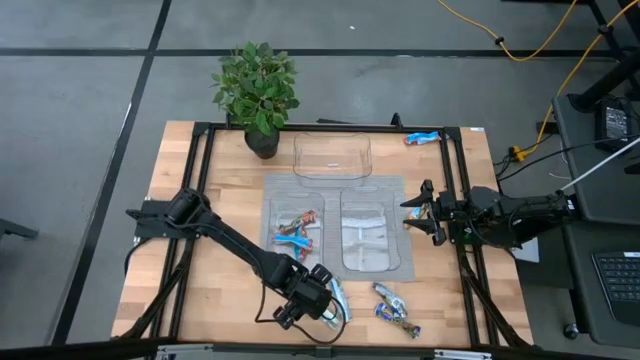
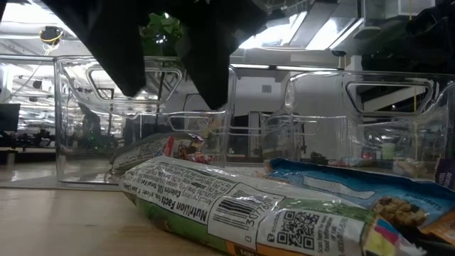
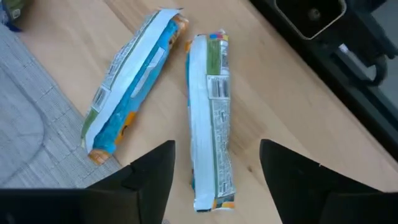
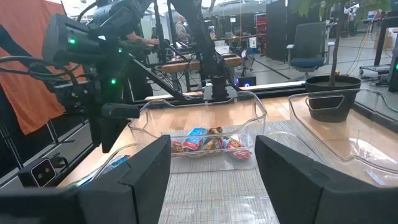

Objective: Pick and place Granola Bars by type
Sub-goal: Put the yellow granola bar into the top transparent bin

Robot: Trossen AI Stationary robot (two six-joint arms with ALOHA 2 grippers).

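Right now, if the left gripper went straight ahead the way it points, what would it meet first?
Probably the green-and-white granola bar lying on the table between its open fingers; the left gripper hangs right over it.

- The floor (image 1: 80,90) was grey, crossed by dark lines.
- A wooden worktop (image 1: 230,280) stood in a black frame.
- A potted plant (image 1: 257,95) sat at its far edge.
- Yellow cable (image 1: 530,45) trailed over the floor.
- An office chair (image 4: 309,43) and orange cloth (image 4: 28,81) showed behind, under bright ceiling lights (image 2: 334,25).
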